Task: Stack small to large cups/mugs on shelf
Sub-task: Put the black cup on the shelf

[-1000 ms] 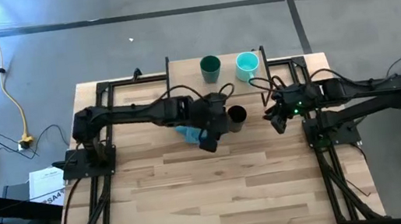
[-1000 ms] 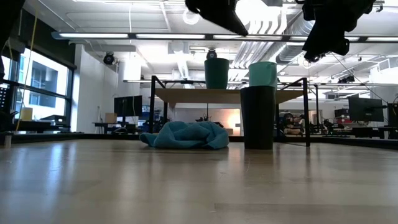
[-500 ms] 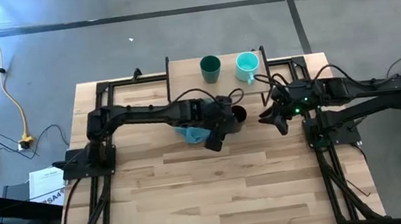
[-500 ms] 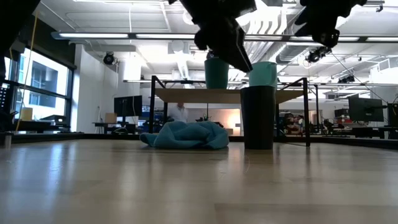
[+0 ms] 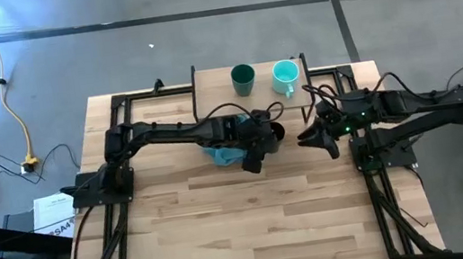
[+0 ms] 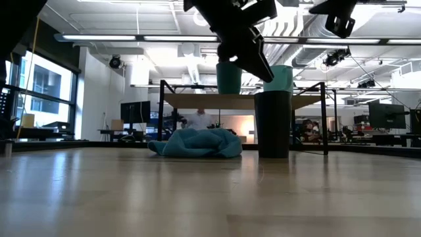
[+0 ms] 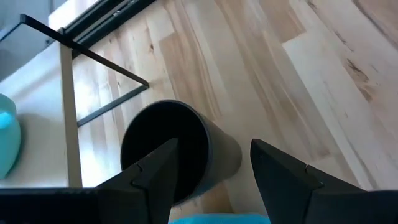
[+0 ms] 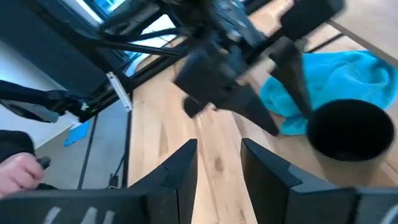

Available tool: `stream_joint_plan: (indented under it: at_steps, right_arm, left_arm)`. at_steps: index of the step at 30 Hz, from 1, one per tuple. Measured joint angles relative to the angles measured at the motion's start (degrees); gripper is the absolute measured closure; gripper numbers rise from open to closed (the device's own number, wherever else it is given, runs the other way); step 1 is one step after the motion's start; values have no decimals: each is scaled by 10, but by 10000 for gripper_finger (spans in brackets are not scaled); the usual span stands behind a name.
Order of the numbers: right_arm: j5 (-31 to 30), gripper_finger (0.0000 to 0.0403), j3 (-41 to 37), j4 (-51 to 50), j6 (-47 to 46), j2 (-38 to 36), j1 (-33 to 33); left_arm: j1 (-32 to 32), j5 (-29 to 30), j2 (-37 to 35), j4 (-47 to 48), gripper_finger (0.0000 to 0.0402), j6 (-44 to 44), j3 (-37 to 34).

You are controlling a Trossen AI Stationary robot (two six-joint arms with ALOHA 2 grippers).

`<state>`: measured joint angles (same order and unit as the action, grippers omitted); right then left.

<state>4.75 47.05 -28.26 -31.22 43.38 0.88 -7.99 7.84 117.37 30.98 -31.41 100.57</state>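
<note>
The black cup (image 5: 275, 130) stands upright on the table in front of the shelf (image 5: 207, 87); it also shows in the low view (image 6: 272, 124). The dark teal-green cup (image 5: 243, 78) and the light turquoise mug (image 5: 286, 75) stand on the shelf's top board. My left gripper (image 7: 214, 168) is open and hangs just above the black cup (image 7: 174, 149), one finger over its mouth and one outside its wall, touching nothing. My right gripper (image 8: 219, 168) is open and empty, raised to the right of the black cup (image 8: 345, 134).
A blue-teal cloth (image 5: 224, 155) lies crumpled on the table just left of the black cup, under my left arm. The shelf's dark legs (image 6: 162, 118) stand close behind the cup. A person's hand (image 8: 18, 165) shows beyond the table's edge.
My left gripper has come down and toward the table's right, from over the cloth to just above the black cup. My right gripper has risen a little. The cups and the cloth have stayed where they were.
</note>
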Motion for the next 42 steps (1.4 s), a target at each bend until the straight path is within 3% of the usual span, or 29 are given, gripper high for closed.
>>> stream_joint_plan:
  at_steps: [10,23,38,42]
  right_arm:
    - [-4,291,0,66,4,0,43]
    - [53,291,0,293,73,-2,128]
    - [45,291,0,318,82,-7,169]
    - [45,291,0,317,82,-7,169]
  left_arm:
    - [-11,8,2,-6,213,18,0]
    - [-18,-13,6,3,213,17,0]
    - [-18,-5,35,4,214,31,0]
    - [-18,-3,35,5,240,32,0]
